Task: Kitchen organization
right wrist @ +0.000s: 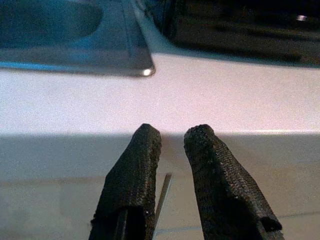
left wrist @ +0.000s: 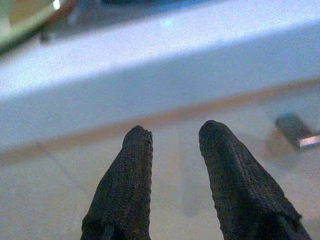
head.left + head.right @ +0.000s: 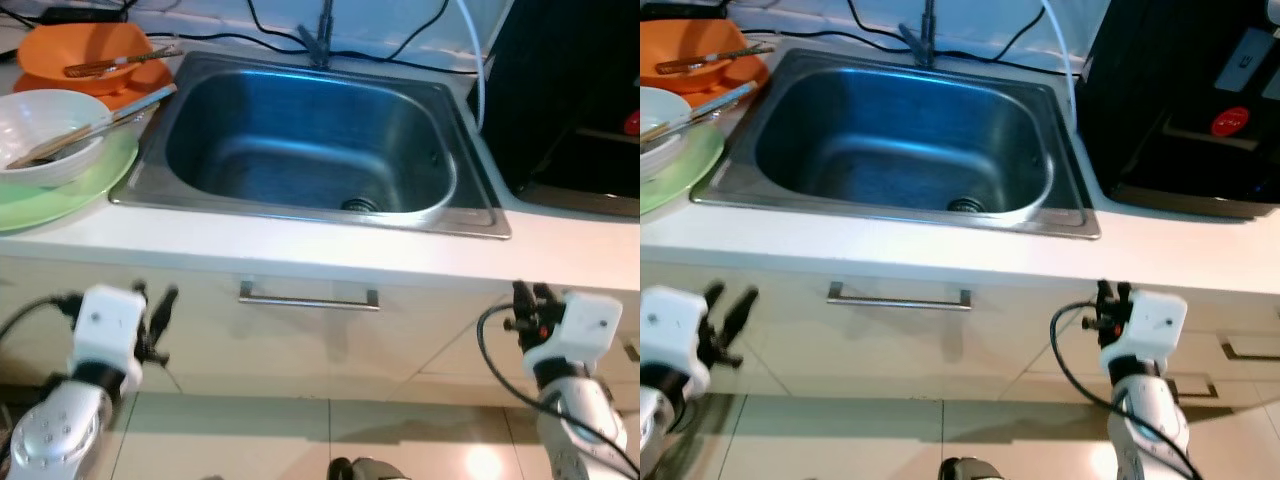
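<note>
Dishes sit at the countertop's (image 3: pixel 300 255) left end beside the empty stainless sink (image 3: pixel 310 140): a white bowl (image 3: pixel 45 130) holding chopsticks (image 3: pixel 60 140) rests on a green plate (image 3: pixel 70 190), with an orange bowl (image 3: pixel 95 50) behind it near the back edge. Left gripper (image 3: pixel 160 318) hangs below the counter's front edge, fingers parted and empty. Right gripper (image 3: pixel 527 297) hangs likewise below the front edge, fingers narrowly apart, holding nothing. A drawer handle (image 3: pixel 308 297) lies between them.
</note>
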{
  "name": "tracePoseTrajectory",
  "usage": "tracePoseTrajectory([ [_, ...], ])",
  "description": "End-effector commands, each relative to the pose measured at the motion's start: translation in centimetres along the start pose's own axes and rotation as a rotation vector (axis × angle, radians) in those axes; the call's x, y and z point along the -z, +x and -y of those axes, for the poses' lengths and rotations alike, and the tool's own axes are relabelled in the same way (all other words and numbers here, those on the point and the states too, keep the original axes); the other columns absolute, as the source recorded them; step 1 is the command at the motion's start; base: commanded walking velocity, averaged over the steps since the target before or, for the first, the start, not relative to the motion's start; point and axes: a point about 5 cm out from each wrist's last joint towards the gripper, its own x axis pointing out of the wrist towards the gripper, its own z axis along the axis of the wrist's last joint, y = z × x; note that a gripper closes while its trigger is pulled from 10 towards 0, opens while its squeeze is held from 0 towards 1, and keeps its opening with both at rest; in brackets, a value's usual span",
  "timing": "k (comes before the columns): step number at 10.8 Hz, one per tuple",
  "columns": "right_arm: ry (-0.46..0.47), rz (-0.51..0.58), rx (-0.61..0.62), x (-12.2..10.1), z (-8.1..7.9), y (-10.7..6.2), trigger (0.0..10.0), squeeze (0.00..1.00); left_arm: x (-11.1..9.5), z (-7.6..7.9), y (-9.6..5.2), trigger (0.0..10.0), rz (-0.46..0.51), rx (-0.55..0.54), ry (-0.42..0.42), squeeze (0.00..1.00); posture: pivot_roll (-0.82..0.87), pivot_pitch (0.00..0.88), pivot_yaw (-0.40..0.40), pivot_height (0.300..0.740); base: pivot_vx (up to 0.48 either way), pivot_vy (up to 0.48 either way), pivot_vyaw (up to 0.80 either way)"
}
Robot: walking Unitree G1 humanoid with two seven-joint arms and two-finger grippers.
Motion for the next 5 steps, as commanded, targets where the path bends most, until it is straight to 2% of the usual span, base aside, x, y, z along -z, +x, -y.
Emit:
tracePoseTrajectory([
  [1, -0.009, 0.090, 0.021, -2.6, 0.5, 0.8, 10.0, 0.00, -1.7, -0.3, 0.2, 10.0, 0.065, -0.036, 0.022, 0.00, -0.06, 0.094, -0.124, 0.740, 0.000, 0.000, 0.00],
  [2, -0.007, 0.123, 0.024, -3.6, 0.4, 1.1, 10.0, 0.00, -2.5, -0.4, 0.4, 10.0, 0.097, -0.051, 0.028, 0.00, -0.06, 0.093, -0.123, 0.740, 0.000, 0.000, 0.00],
  [5, 0.005, 0.315, -0.001, -9.9, -0.7, 2.3, 10.0, 0.00, -5.8, -0.8, 1.5, 10.0, 0.244, -0.084, 0.041, 0.00, -0.07, 0.086, -0.122, 0.740, 0.000, 0.000, 0.00],
])
